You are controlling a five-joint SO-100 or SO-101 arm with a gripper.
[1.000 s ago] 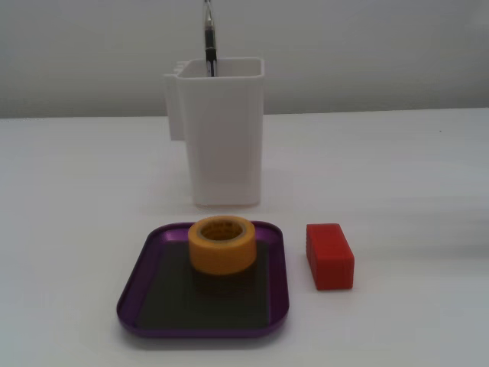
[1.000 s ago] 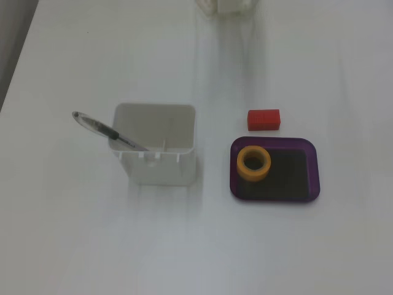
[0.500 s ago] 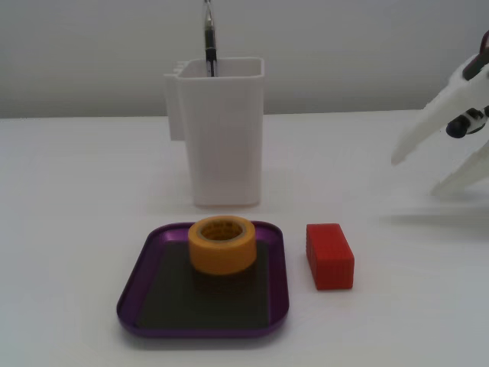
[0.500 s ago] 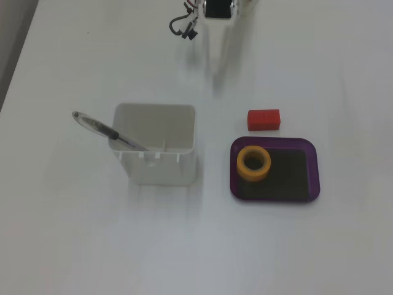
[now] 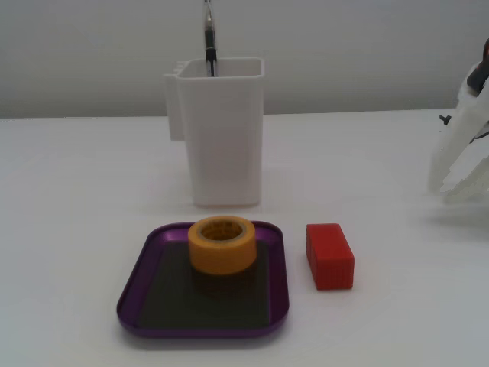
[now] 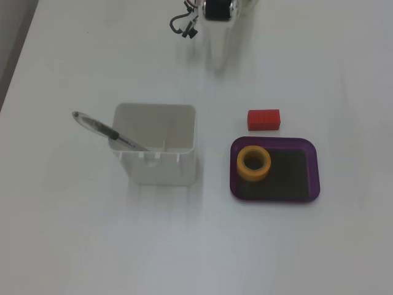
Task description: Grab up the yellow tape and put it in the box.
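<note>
The yellow tape (image 5: 222, 245) lies flat inside the box (image 5: 138, 284), a shallow purple tray, in its far part as a fixed view shows it; in the top-down fixed view the tape (image 6: 253, 163) sits at the left end of the tray (image 6: 312, 169). My white gripper (image 5: 451, 191) is far from both, at the right edge above the table, and holds nothing. Its fingertips look slightly apart. In the top-down fixed view the gripper (image 6: 219, 58) is at the top, pale against the white table.
A red block (image 5: 330, 255) lies on the table just right of the tray, and it shows above the tray in the top-down fixed view (image 6: 264, 119). A tall white container (image 5: 219, 138) holding a pen (image 5: 209, 38) stands behind the tray.
</note>
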